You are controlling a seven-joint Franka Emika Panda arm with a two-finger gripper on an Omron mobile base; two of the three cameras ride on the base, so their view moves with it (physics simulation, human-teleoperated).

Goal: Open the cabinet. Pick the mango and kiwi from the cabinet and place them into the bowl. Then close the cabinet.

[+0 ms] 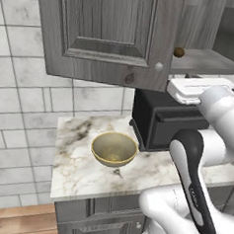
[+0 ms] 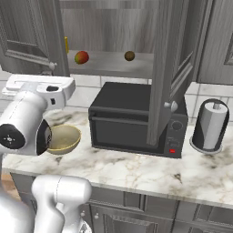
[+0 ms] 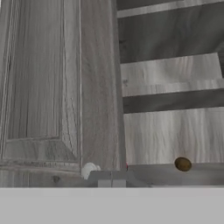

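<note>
Hanging by the open cabinet (image 2: pixel 109 27), my pincer (image 3: pixel 111 183) was pinched shut on nothing, kiwi (image 3: pixel 182 164) on the shelf beside it, marble counter (image 2: pixel 136 170) way below.

cabinet (image 1: pixel 110 34): matt grey wood grain | counter (image 2: pixel 136 170): glossy veined marble | toaster oven (image 2: pixel 132 120): matt black

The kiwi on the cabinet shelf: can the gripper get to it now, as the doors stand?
Probably yes. Both cabinet doors stand swung open, and the kiwi shares the shelf with an apple, with nothing in front of it. But the gripper is shut beside the left door's knob, so it must open first.
</note>
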